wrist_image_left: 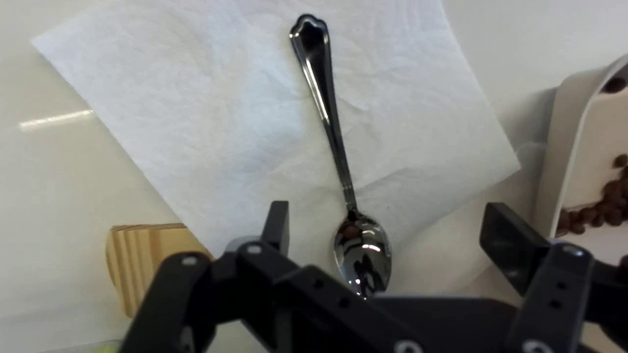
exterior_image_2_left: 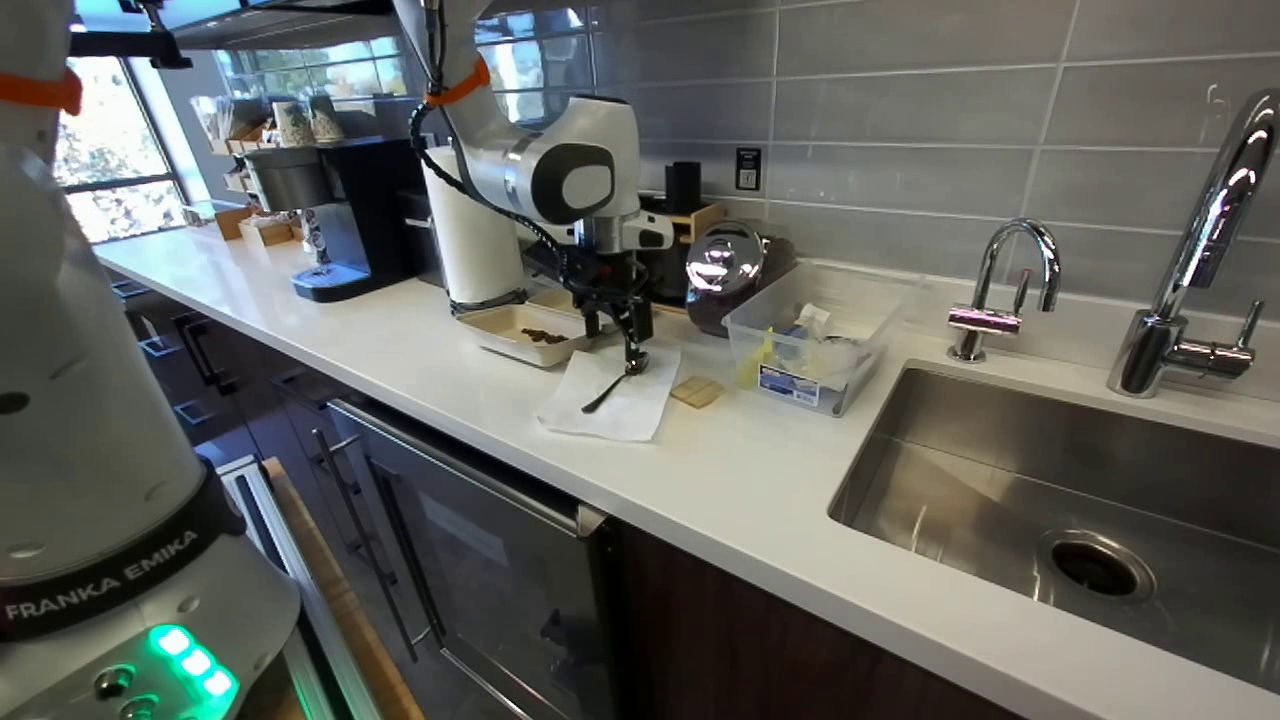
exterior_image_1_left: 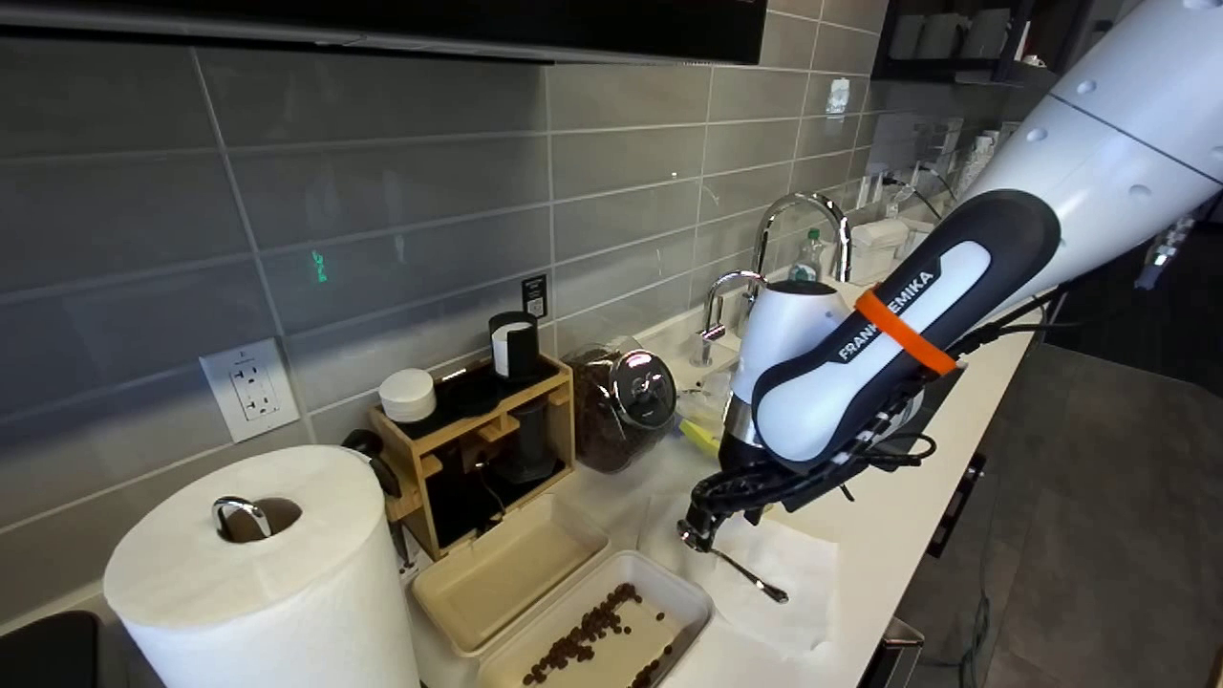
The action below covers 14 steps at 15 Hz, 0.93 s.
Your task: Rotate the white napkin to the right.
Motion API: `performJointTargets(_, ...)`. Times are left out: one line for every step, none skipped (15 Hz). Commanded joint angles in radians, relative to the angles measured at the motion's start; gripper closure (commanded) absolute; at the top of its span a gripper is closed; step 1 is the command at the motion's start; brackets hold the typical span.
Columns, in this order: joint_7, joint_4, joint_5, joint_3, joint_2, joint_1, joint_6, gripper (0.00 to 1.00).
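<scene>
The white napkin [exterior_image_1_left: 807, 564] lies flat, slightly creased, on the counter in both exterior views [exterior_image_2_left: 645, 400]. It fills much of the wrist view [wrist_image_left: 206, 108], set at an angle. A shiny metal spoon [wrist_image_left: 333, 132] rests on it, also in both exterior views [exterior_image_1_left: 750, 575] [exterior_image_2_left: 603, 394]. My gripper [wrist_image_left: 387, 218] is open, its fingers apart on either side of the spoon's bowl with nothing held between them. In both exterior views the gripper [exterior_image_1_left: 728, 526] [exterior_image_2_left: 614, 345] is low over the napkin's wall-side part. The gripper body hides the bowl's tip.
A pale tray [wrist_image_left: 564, 152] with dark beans sits beside the napkin. A small wooden piece [exterior_image_2_left: 697, 391] lies on its opposite side. A clear bin [exterior_image_2_left: 815, 372], a dark jar [exterior_image_1_left: 611, 406], a wooden organizer [exterior_image_1_left: 492, 420] and a paper towel roll [exterior_image_1_left: 277, 592] stand near. A sink [exterior_image_2_left: 865, 450] lies farther along.
</scene>
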Motion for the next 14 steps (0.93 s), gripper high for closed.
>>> performJointTargets(-0.143, 0.047, -0.072, 0.01, 0.047, -0.024, -0.053, 0.0)
performJointTargets(-0.172, 0.054, -0.1, 0.004, 0.058, -0.02, -0.059, 0.0)
performJointTargets(-0.19, 0.062, -0.135, -0.007, 0.073, -0.01, -0.06, 0.0)
performJointTargets(-0.209, 0.069, -0.17, -0.015, 0.085, -0.002, -0.059, 0.0)
performJointTargets(-0.23, 0.076, -0.198, -0.016, 0.097, 0.0, -0.059, 0.0)
performJointTargets(-0.24, 0.081, -0.223, -0.018, 0.108, 0.003, -0.053, 0.0)
performJointTargets(-0.241, 0.085, -0.249, -0.026, 0.117, 0.012, -0.049, 0.0)
performJointTargets(-0.239, 0.092, -0.271, -0.031, 0.128, 0.019, -0.042, 0.0)
performJointTargets(-0.235, 0.098, -0.289, -0.034, 0.139, 0.024, -0.035, 0.0)
performJointTargets(-0.232, 0.105, -0.303, -0.035, 0.148, 0.029, -0.032, 0.0)
performJointTargets(-0.228, 0.111, -0.313, -0.036, 0.157, 0.034, -0.027, 0.0)
performJointTargets(-0.221, 0.117, -0.323, -0.039, 0.166, 0.041, -0.02, 0.0)
performJointTargets(-0.221, 0.124, -0.327, -0.037, 0.175, 0.043, -0.02, 0.0)
performJointTargets(-0.22, 0.131, -0.328, -0.035, 0.184, 0.045, -0.021, 0.0)
